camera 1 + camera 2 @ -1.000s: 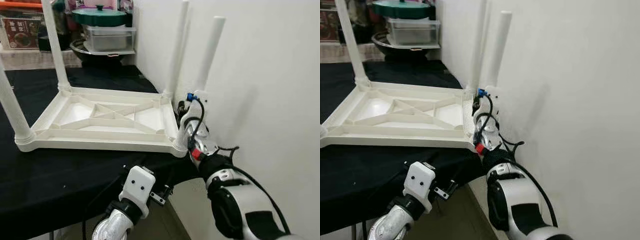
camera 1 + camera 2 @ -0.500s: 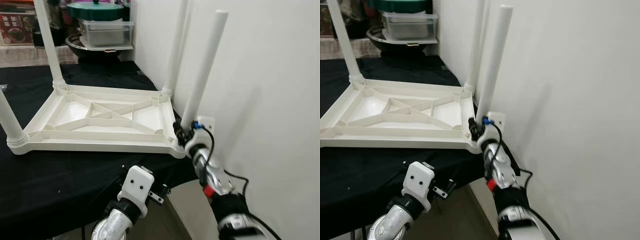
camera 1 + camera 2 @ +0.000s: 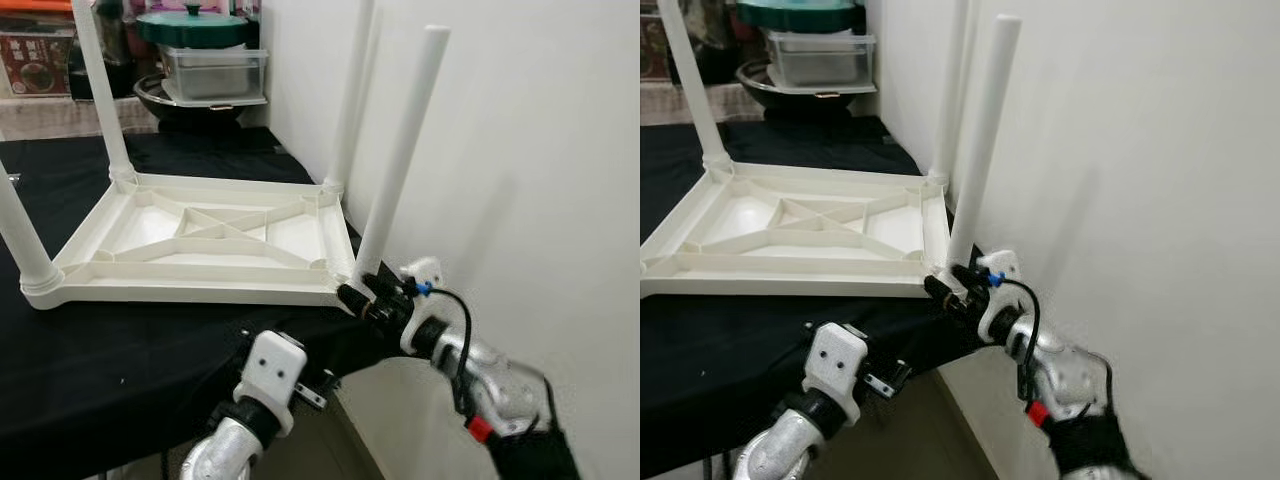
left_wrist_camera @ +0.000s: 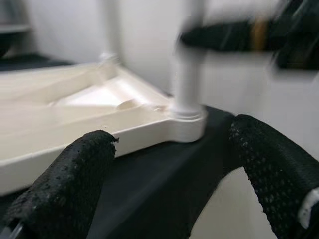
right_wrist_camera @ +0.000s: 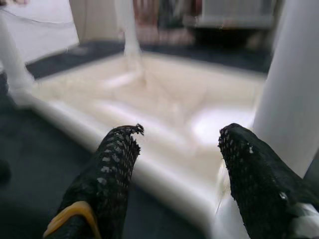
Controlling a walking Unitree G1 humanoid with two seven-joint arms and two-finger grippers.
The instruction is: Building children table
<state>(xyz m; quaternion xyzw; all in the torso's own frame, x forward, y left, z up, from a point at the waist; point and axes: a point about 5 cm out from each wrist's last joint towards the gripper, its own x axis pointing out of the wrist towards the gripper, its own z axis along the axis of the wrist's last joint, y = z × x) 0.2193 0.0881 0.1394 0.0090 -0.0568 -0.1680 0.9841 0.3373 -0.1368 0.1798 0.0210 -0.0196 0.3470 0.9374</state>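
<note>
Right wrist view, blurred: right tool (image 5: 174,164) gaping, empty, at upturned table's (image 3: 200,285) near leg (image 3: 395,160).

Black-clothed surface (image 3: 120,350) w/ upturned white kids' table (image 3: 200,240).

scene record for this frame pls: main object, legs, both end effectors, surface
main object: white plastic children's table, upside down, ribbed underside up
legs: four white cylindrical legs standing upright in the corner sockets; near-right leg beside the white wall
right end effector: at the base of the near-right leg, fingers open, not clamped on it
left end effector: low, in front of the table edge, open, holding nothing
surface: black cloth-covered tabletop
background: green-lidded pot on a clear container
</note>
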